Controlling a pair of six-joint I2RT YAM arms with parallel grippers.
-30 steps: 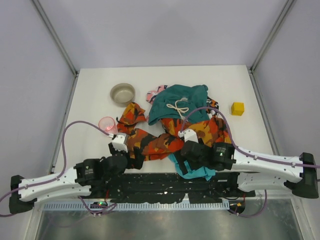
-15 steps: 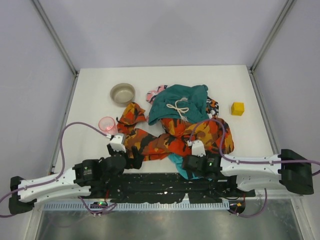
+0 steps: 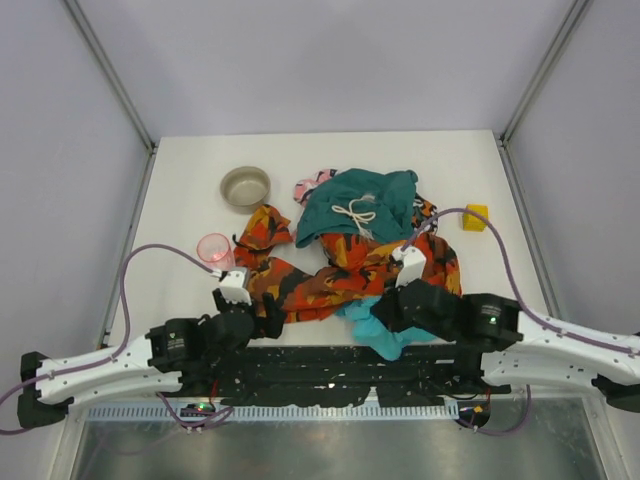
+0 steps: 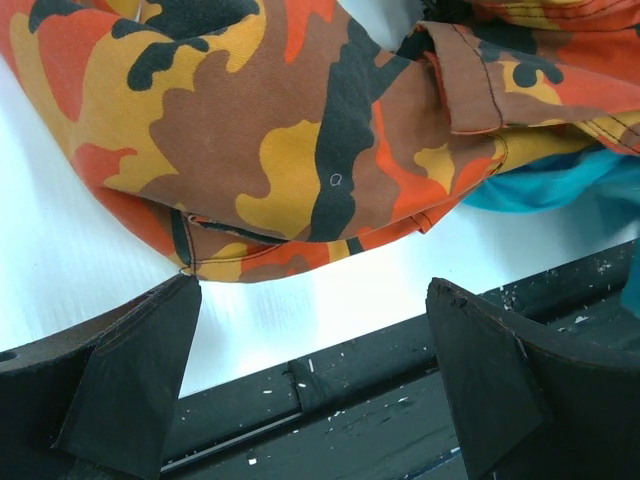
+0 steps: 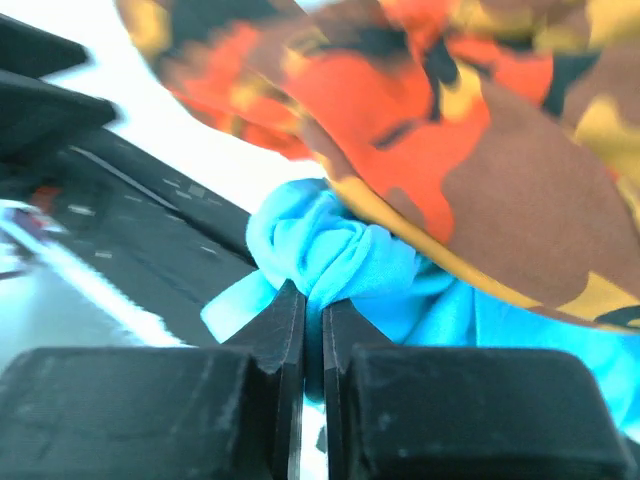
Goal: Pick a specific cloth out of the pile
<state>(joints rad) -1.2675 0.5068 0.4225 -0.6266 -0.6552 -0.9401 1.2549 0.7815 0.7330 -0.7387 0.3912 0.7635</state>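
Observation:
The cloth (image 3: 372, 328) is bright turquoise and pokes out from under the near edge of the pile. The pile holds an orange-red-black camouflage garment (image 3: 340, 275), a dark teal one with a white cord (image 3: 355, 205) and a small pink piece (image 3: 310, 185). My right gripper (image 3: 385, 318) is shut on a bunched fold of the cloth (image 5: 340, 255), its fingers (image 5: 282, 325) pressed together around the fabric, with camouflage cloth (image 5: 480, 150) draped just above. My left gripper (image 4: 312, 285) stands open and holds nothing, just short of the camouflage hem (image 4: 290, 170); a bit of the cloth (image 4: 560, 185) shows at its right.
A beige bowl (image 3: 245, 186) and a pink cup (image 3: 213, 248) stand left of the pile. A yellow cube (image 3: 476, 215) sits at the right. A black base plate (image 3: 330, 372) runs along the near table edge between the arms.
My right gripper dropped onto the turquoise cloth, shut on it, and has begun to rise with a fold in its jaws. The left arm has barely moved.

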